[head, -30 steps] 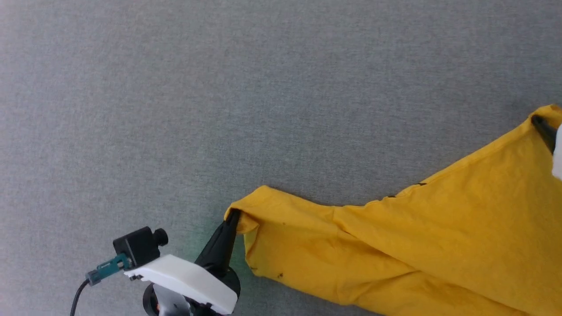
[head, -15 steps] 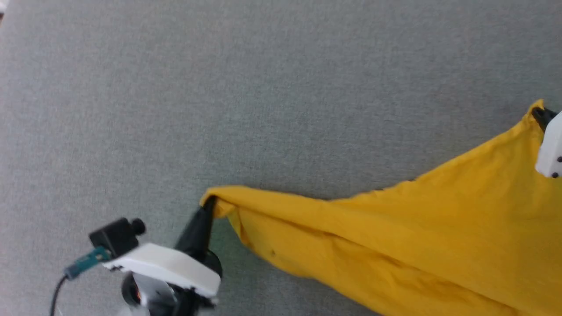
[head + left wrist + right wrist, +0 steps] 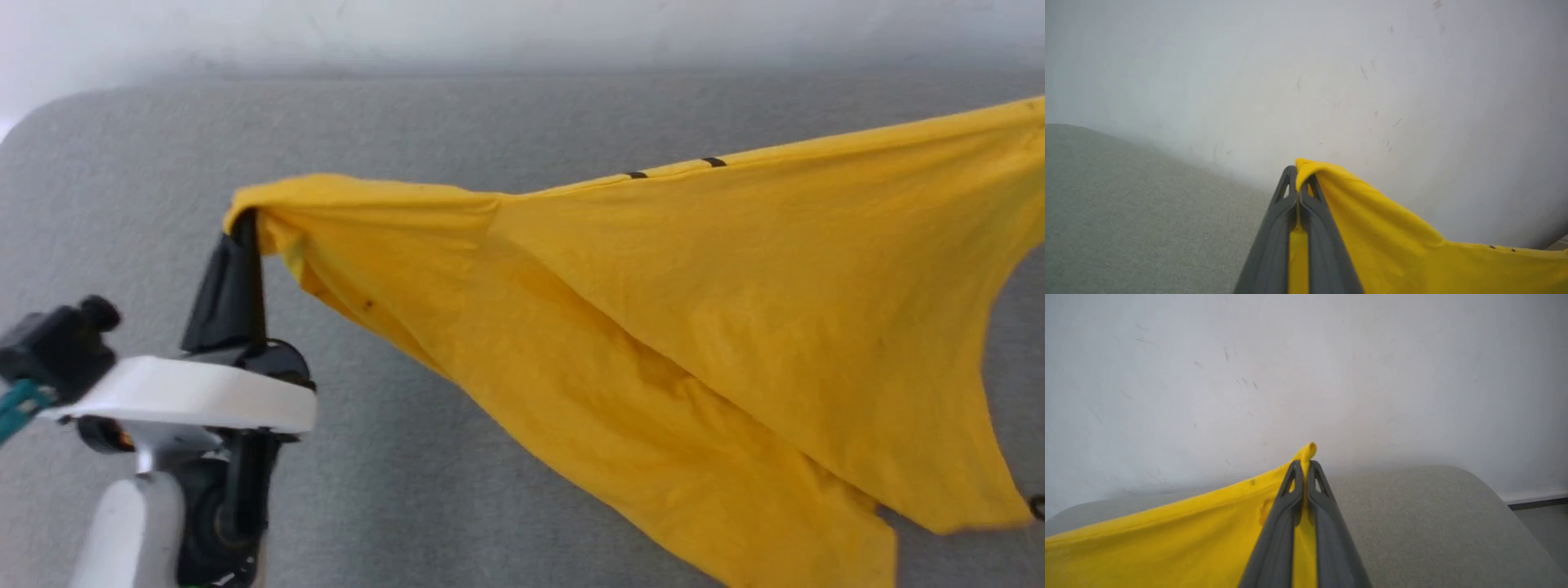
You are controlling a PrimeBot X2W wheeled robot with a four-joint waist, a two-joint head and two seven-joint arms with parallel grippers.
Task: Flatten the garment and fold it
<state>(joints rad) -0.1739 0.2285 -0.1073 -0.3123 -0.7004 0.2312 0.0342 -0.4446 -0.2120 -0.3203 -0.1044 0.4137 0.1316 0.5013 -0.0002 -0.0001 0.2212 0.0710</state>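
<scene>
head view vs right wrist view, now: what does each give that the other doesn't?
Head view: the left claw shut on one corner of the garment, the cloth's wide hanging spread and lower edge, two short black marks on its top edge.
Right wrist view: the right claw shut on another corner, a rounded corner of the grey table, a dark strip at the wall's foot.
Both: the yellow garment pulled taut, grey table, pale wall.

Shirt (image 3: 694,327) over table (image 3: 122,163), left gripper (image 3: 243,222) at 9 o'clock corner, right gripper (image 3: 1303,463) at 3; wall (image 3: 490,33) behind at 12.
</scene>
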